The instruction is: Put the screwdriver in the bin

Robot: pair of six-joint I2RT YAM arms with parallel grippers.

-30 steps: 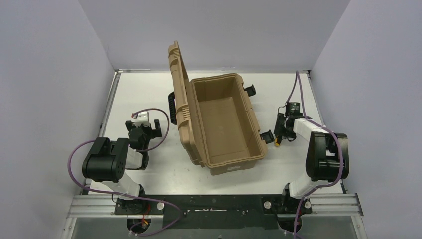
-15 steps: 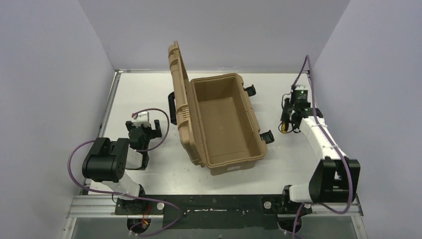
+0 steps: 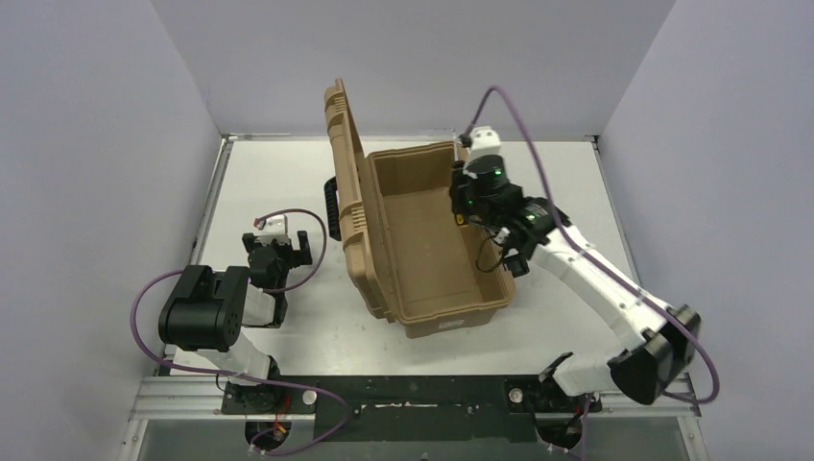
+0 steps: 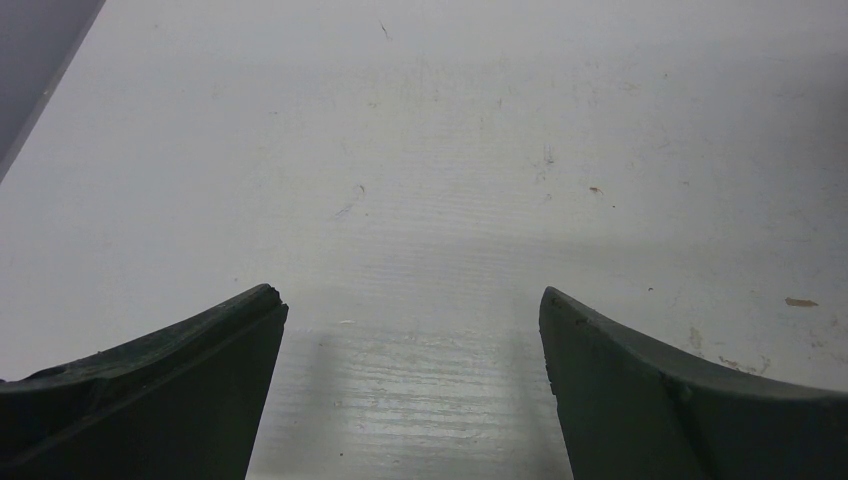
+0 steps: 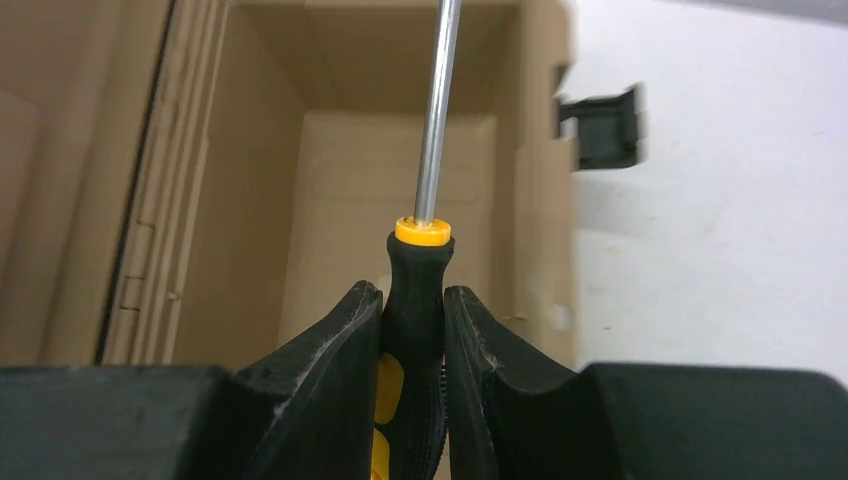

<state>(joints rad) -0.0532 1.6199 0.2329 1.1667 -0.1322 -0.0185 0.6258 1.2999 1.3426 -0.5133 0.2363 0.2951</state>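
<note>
The bin (image 3: 389, 245) is a tan hard case in the middle of the table, lid standing open on its left side, inside bare. My right gripper (image 3: 463, 206) is above the bin's right wall near its far end. It is shut on the screwdriver (image 5: 418, 285), gripping the black-and-yellow handle, with the silver shaft pointing out over the bin's inside (image 5: 385, 200). In the top view a bit of yellow and the thin shaft of the screwdriver (image 3: 462, 218) show. My left gripper (image 3: 278, 248) is open and empty over bare table left of the bin, fingers (image 4: 160, 390) wide apart.
Black latches (image 3: 515, 264) hang off the bin's right side; one latch (image 5: 600, 127) shows in the right wrist view. A black handle (image 3: 332, 206) sits behind the lid. Grey walls close in the white table (image 3: 576, 317) on three sides.
My right arm has swung from the table right of the bin up and leftward, carrying the screwdriver over the bin's right wall. The left arm has not moved.
</note>
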